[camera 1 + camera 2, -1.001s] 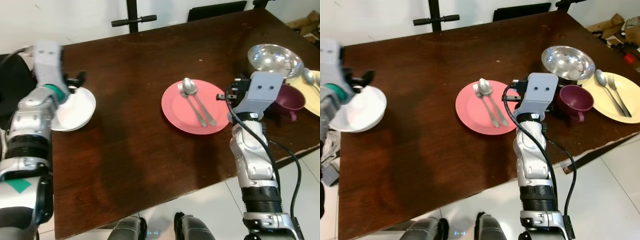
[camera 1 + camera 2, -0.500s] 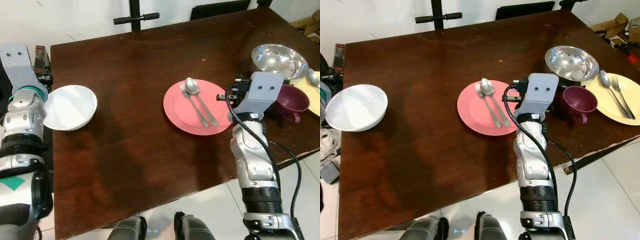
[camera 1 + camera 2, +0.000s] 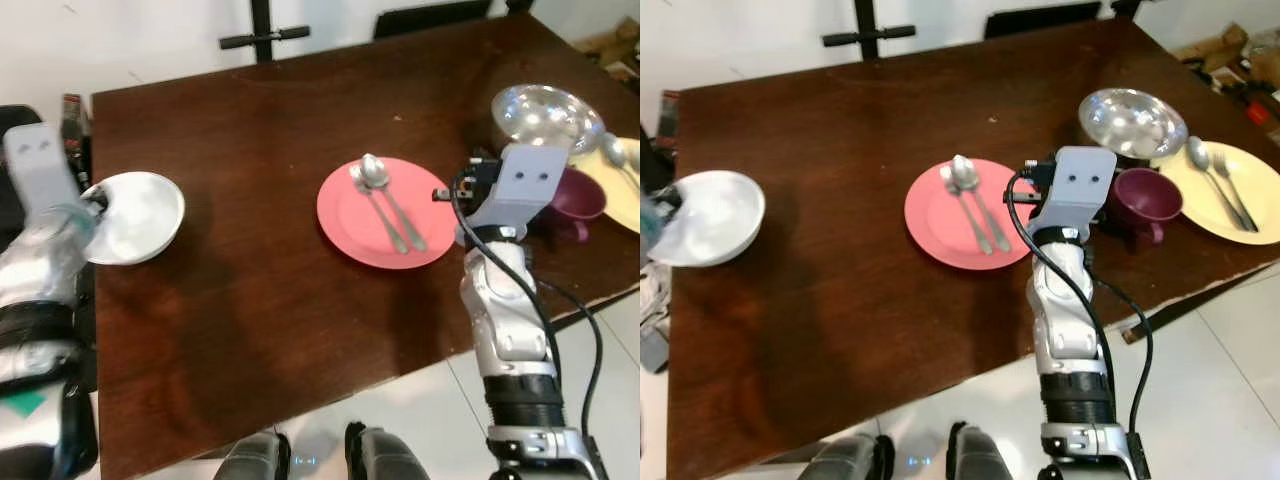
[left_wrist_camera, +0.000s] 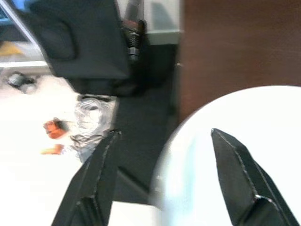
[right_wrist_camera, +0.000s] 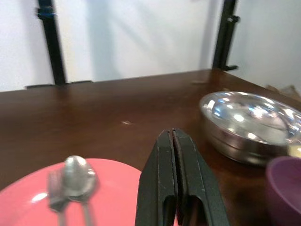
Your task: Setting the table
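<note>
looks about halfway: pink plate (image 3: 385, 213) and yellow plate (image 3: 1222, 192) each already have a spoon and fork. the white bowl (image 3: 135, 216) sits at the table's left edge, left gripper (image 4: 162, 181) spread wide at its rim. right gripper (image 5: 174, 181) pinched closed, empty, between pink plate and mug (image 3: 1143, 203).

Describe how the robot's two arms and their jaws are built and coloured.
Both arms are silver, jointed metal with black ribbed collars. The right arm carries a grey wrist block with two dark dots and a looping black cable. The left arm bears a green mark. Each ends in long, tapered black jaws.
</note>
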Robot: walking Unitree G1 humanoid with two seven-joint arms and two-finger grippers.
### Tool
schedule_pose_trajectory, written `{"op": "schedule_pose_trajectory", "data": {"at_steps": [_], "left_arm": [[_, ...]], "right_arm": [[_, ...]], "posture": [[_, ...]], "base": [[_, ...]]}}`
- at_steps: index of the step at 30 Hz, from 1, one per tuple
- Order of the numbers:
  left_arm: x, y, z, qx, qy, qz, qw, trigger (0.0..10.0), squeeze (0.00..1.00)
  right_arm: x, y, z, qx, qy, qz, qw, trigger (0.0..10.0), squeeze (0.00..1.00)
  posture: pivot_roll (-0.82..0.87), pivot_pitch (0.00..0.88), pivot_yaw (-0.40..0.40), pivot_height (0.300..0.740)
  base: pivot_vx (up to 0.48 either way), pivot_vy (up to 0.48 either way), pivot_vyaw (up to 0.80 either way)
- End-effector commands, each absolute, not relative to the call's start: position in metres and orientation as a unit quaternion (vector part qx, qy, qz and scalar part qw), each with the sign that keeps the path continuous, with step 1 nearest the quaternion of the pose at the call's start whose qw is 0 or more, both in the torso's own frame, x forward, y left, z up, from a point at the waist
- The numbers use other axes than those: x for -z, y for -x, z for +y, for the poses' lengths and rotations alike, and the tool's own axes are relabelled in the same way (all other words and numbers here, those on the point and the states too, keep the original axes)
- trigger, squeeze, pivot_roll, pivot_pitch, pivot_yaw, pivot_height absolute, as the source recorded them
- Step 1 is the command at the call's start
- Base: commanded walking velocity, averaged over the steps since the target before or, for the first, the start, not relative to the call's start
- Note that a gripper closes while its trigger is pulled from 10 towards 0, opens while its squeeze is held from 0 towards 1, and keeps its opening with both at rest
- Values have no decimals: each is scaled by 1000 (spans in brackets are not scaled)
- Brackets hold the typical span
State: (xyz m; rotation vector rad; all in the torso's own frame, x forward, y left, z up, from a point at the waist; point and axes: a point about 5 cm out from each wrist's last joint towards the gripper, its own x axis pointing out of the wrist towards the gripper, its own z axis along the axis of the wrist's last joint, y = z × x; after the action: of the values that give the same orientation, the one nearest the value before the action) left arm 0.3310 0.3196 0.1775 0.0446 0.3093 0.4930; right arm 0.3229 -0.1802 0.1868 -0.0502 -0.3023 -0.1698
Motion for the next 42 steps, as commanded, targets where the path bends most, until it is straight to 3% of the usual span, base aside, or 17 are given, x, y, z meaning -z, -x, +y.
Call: {"op": "schedule_pose_trajectory", "data": {"at_steps": [1,7,15,26,27,28,29,30,42], "left_arm": [[-180,-326,323,-247,-36,157,956,10000,0],[-171,-326,320,-236,-19,170,957,10000,0],[-163,-333,298,-169,97,182,964,10000,0],[-147,-325,293,-169,124,222,952,10000,0],[-143,-324,291,-167,141,229,949,2941,0],[-138,-325,288,-164,156,234,945,1569,0],[-138,-325,288,-164,156,234,945,1569,0],[-135,-325,285,-163,165,238,943,0,0],[-131,-331,264,-133,190,233,944,0,0]], "right_arm": [[-182,-322,-178,80,23,-144,986,10000,0],[-182,-326,-172,69,23,-143,987,10000,0],[-184,-324,-177,72,27,-146,986,10000,0],[-184,-325,-174,69,26,-146,987,10000,0],[-184,-326,-175,69,26,-145,987,10000,0],[-183,-326,-175,69,26,-145,987,10000,0],[-183,-326,-175,69,26,-145,987,10000,0],[-183,-326,-175,70,26,-144,987,10000,0],[-181,-324,-177,73,25,-139,987,10000,0]], "posture": [[185,100,78,740],[180,93,72,740],[168,86,72,740],[171,87,68,740],[172,87,68,740],[171,88,67,740],[171,88,67,740],[169,88,67,740],[158,94,66,740]], "base": [[0,0,0],[0,0,0],[0,0,0],[0,0,0],[0,0,0],[0,0,0],[0,0,0],[0,0,0],[0,0,0]]}}
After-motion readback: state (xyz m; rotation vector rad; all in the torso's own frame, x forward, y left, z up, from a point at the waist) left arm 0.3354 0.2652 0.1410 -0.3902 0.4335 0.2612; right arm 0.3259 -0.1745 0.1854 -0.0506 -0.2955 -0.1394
